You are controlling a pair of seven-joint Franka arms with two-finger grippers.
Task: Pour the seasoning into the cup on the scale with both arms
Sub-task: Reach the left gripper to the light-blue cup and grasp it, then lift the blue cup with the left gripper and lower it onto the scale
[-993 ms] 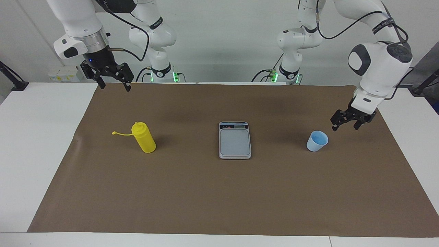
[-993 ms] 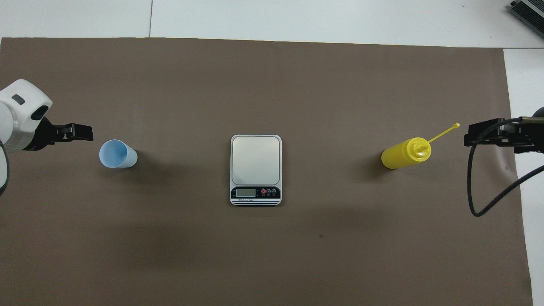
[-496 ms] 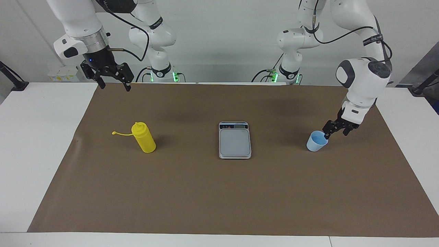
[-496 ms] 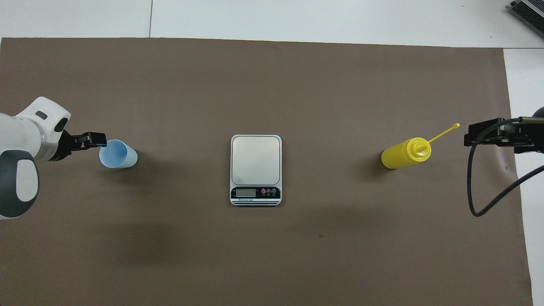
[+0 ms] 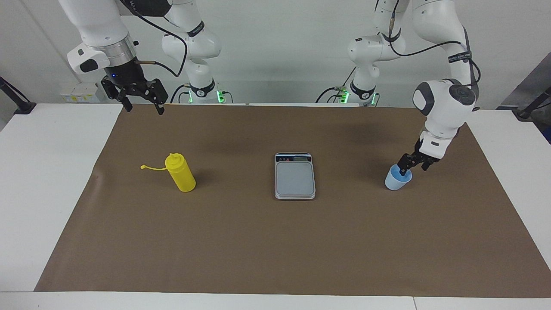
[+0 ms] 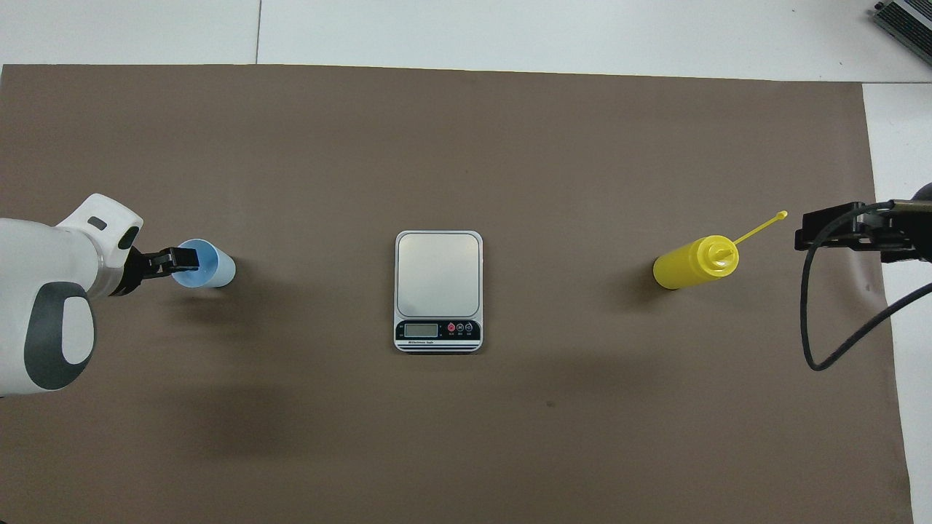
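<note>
The left gripper (image 5: 412, 165) hangs spread at the cup's (image 5: 396, 181) rim, one finger apparently inside, not yet pinching. Closing off-centre could tip this light cup or nudge it along the mat (image 5: 275, 241) before it reaches the scale (image 5: 295, 176), mid-table. The bottle (image 5: 181, 173) stands toward the right arm's end; the right gripper (image 5: 142, 101) waits spread, raised.

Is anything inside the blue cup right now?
One of the left gripper's open fingers dips inside the cup; the other stays outside its rim. The cup's bottom is partly covered.
</note>
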